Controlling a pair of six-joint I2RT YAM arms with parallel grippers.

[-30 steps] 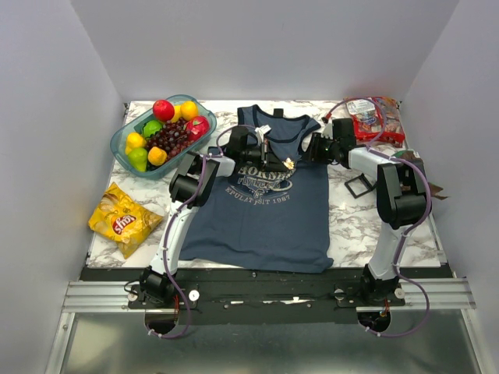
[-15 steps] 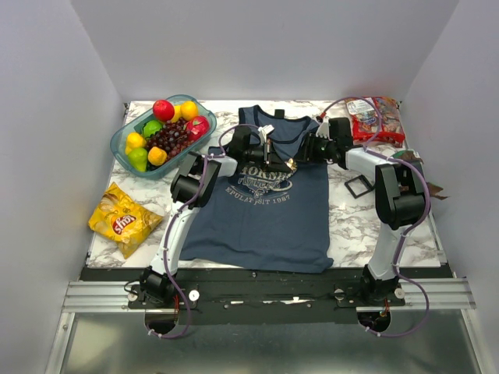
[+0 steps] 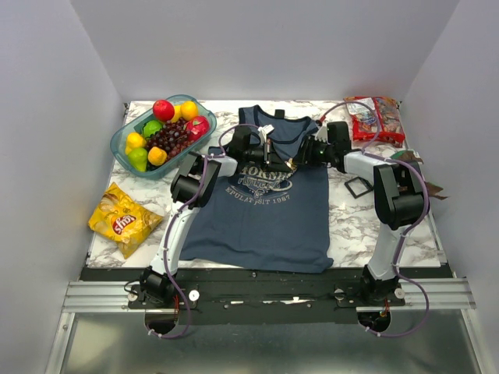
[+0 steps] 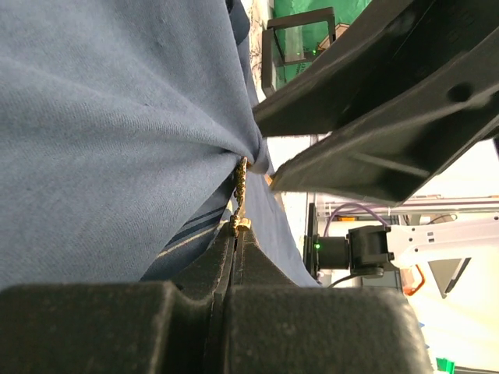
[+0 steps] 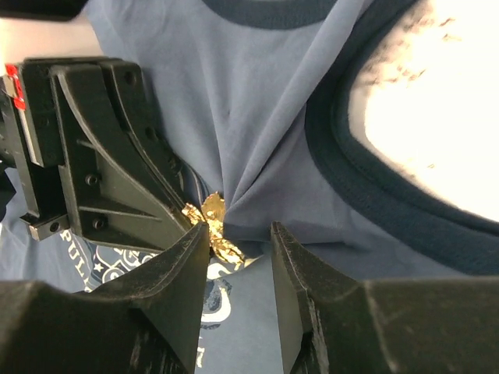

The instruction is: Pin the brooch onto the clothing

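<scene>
- Table (image 3: 351,226) — marble. The top (image 3: 261,222) lies flat on it, neck away from the arm bases, so both arms can reach the chest.
- Clutter sits off the cloth: fruit tray (image 3: 117,144) far left, chip bag (image 3: 125,220) near left, snack pack (image 3: 374,121) far right, black frame (image 3: 359,185) just right of the top. None of it is in the work zone.
- Both arms reach in and meet nose to nose over the upper chest, below the neckline.
- Left gripper (image 4: 236,238): fingers pressed together, pinching the lower end of the brooch (image 4: 240,187) at the tips. The cloth fans into a pucker running to that spot. I read that as the pin already biting the fabric, with the pull lifting the cloth off the table to give the point room. Can't tell from these angles whether a bit of cloth is caught in the pinch too.
- Right gripper (image 5: 240,234): fingers (image 5: 179,288) spread, straddling the brooch, holding nothing. One pad is just beside the gold. My read: it's lined up to take or press the brooch while the left steadies it.
- Brooch: small gold leafy piece at the apex of the pucker, between the two grippers, just up and right of the print.
- Step, as judged: mid-pinning, clasp not confirmed shut. Risk — a tug from either side pulls the pin out or drags the top.
</scene>
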